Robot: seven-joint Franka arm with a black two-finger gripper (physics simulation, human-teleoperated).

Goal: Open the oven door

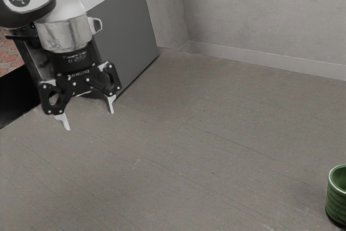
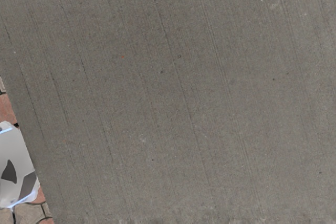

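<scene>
Gripper (image 1: pixel 89 115) jaws wide; grey oven (image 1: pixel 127 33) just beside it, exterior view's upper left; door position undetermined; green cup (image 1: pixel 334 204) at exterior view's right edge; contents indiscernible.

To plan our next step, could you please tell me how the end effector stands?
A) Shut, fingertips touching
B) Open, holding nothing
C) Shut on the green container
B: the end effector has its fingertips well apart, with the grey surface showing between them.
</scene>
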